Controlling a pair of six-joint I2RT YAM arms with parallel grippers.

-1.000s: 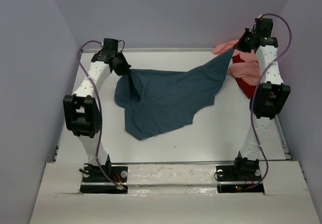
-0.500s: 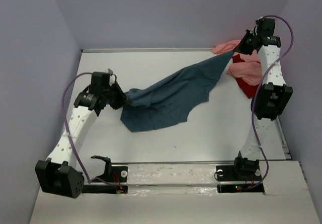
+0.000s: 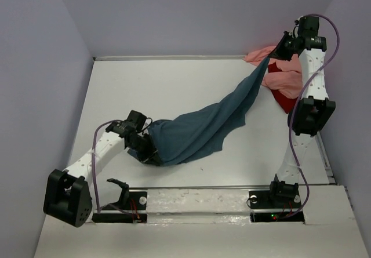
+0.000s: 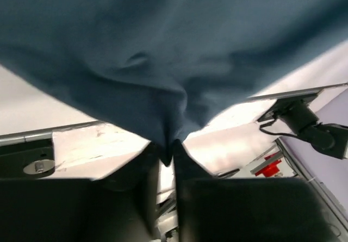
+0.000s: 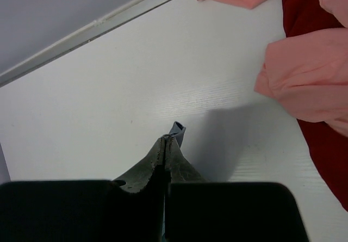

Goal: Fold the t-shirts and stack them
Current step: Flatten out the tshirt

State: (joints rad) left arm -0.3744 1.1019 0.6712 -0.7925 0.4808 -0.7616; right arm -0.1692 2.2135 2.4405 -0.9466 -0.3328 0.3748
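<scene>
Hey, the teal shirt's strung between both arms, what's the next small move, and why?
Probably open the left jaws to let go of the shirt: the teal shirt hangs stretched from the right jaws, high at far right, down to the left jaws low in front.

Left arm (image 3: 95,153) lies low and stretched forward, elbow folded back beside its base, and the left claw (image 3: 146,149) sits just above the surface. Its jaws stand nearly together, a fold of the teal-blue t-shirt (image 3: 203,127) pinched between the tips. Right arm (image 3: 307,90) stands tall, forearm almost upright, wrist bent over at the top. The right claw (image 3: 275,55) points down and leftward, jaws pressed tight on the shirt's far corner, high off the surface.
</scene>
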